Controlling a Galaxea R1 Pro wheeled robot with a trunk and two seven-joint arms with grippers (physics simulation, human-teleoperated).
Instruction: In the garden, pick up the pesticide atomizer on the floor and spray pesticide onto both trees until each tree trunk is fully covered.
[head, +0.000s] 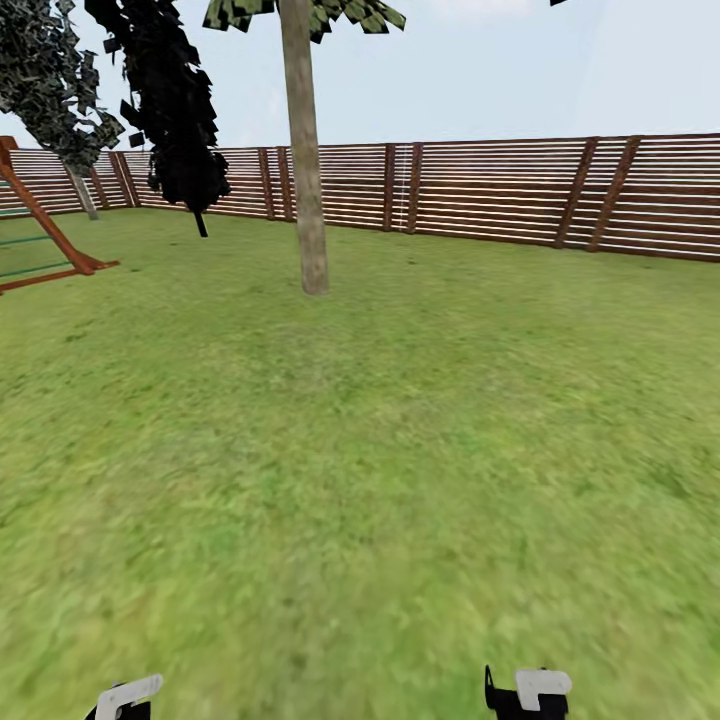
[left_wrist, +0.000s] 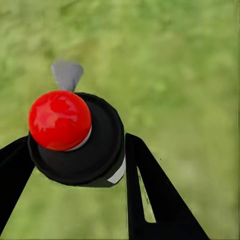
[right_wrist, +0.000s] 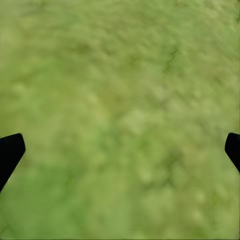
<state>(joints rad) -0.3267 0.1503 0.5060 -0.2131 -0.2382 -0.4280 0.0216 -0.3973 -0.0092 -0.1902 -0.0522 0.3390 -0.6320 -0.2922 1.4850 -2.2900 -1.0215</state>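
One tall tree (head: 308, 170) with a bare grey-tan trunk stands on the lawn, two dark leafy trees (one (head: 170, 110) nearly black, one (head: 55, 90) greyer), one wooden play frame (head: 40, 235), one atomizer (left_wrist: 75, 140), two pincers (left_wrist: 75, 165) (right_wrist: 120, 150).

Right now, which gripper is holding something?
The left gripper: its fingers clamp the black, red-capped atomizer. The right gripper is open over grass.

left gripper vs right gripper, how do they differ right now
The left gripper is shut on the atomizer, black with a red cap; the right gripper holds nothing. The left fingers sit close against the bottle; the right fingers stand wide apart. Both hang over green grass.
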